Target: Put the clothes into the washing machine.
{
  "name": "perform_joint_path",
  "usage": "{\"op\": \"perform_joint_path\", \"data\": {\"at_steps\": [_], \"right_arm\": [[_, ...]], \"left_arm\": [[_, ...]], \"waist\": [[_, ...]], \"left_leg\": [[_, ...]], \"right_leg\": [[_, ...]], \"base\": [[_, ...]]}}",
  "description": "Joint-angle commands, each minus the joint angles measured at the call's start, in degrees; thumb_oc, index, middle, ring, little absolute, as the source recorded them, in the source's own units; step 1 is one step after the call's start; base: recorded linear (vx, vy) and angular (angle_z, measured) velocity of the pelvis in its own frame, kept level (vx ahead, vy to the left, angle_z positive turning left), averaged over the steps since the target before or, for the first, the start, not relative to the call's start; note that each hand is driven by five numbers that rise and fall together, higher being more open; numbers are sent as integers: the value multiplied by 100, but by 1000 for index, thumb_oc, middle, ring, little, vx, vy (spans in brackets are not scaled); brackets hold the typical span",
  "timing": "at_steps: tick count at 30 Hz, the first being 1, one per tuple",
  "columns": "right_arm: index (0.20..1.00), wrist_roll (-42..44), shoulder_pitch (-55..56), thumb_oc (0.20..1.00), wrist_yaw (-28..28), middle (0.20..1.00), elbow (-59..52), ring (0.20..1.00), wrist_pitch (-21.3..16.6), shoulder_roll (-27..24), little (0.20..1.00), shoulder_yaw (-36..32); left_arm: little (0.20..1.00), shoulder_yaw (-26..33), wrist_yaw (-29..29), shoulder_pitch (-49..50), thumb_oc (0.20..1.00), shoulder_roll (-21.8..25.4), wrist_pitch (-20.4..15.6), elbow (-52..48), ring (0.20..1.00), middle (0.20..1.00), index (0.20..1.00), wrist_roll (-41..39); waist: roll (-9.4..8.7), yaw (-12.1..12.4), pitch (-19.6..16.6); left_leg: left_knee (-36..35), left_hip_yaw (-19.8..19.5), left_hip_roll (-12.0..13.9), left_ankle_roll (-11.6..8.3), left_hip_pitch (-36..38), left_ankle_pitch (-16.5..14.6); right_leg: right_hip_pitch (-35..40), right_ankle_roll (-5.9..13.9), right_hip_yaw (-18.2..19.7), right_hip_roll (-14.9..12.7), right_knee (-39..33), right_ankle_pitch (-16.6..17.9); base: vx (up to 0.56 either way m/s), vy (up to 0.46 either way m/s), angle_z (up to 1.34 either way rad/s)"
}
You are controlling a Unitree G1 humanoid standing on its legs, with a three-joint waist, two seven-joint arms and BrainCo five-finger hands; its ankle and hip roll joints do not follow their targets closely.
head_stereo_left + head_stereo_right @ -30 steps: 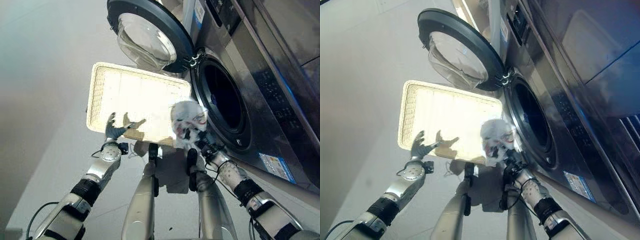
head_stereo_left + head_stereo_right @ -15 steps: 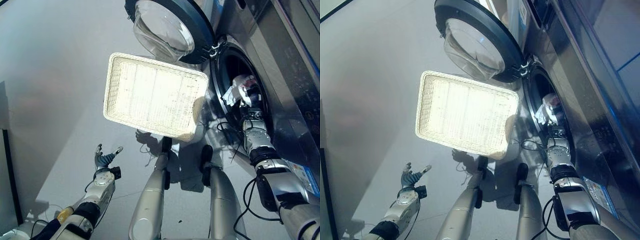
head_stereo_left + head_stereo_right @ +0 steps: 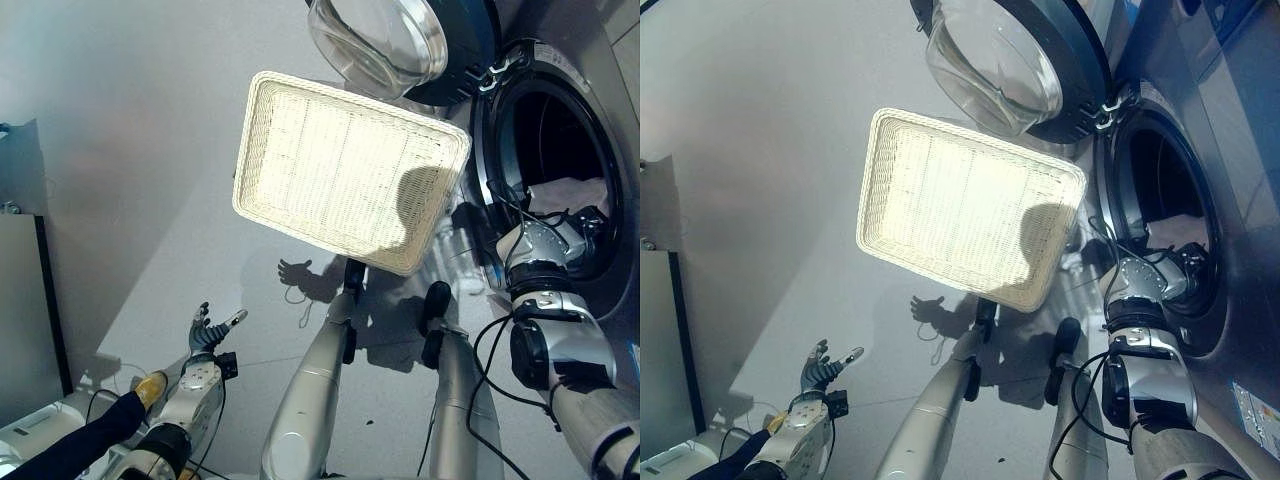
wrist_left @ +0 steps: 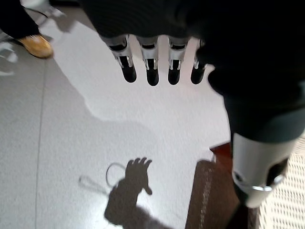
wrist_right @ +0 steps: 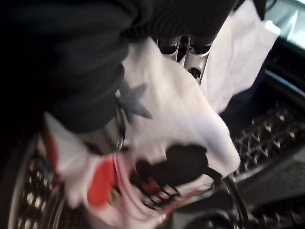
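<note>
The right hand reached into the drum opening of the washing machine at about three o'clock in the head views, its fingers curled into a white printed garment — clamped on the cloth, judging by the wrist view. The garment was bunched inside the drum mouth, draped over the hand with no clear long axis; its loose end seemed to point deeper into the drum. To do this step well, the hand should probably go further in before letting go, so no fold hangs over the door seal. The open door stood at twelve o'clock, the white wicker basket just below it. The left hand hung at seven o'clock over the floor, fingers spread — holding nothing.
</note>
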Motion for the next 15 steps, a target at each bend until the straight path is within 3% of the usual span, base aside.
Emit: {"op": "perform_joint_path", "data": {"at_steps": [1,5,9,15], "right_arm": [[1000,-50,-44,1000,95,1000,-700,1000,-136,-1638,1000,-13],[1000,-50,-3,1000,79,1000,-122,1000,753,-1474,1000,198],[1000,-50,19,1000,355,1000,529,1000,2019,-1405,1000,497],[1000,-50,145,1000,1430,1000,858,1000,2528,-1262,1000,618]], "left_arm": [[1000,-28,-50,202,1000,-64,-13,86,1000,1000,1000,-108],[1000,-144,-45,186,1000,-143,35,85,1000,1000,1000,-100],[1000,-266,-62,163,1000,-152,61,89,1000,1000,1000,-99],[1000,-347,-106,132,1000,-108,12,90,1000,1000,1000,-137]], "waist": [[263,-447,-55],[329,-410,-55],[366,-395,-55],[374,-370,-55]], "left_leg": [[499,73,-222,-20,144,-431],[420,93,-223,-16,165,-397],[382,92,-240,4,123,-364],[309,103,-255,44,58,-330]], "right_leg": [[451,-55,-331,415,-753,499],[480,-59,-329,403,-784,490],[432,-92,-290,447,-767,474],[360,-80,-292,497,-795,506]], "base": [[7,8,-3],[3,3,-1],[0,0,0],[-20,-8,-1]]}}
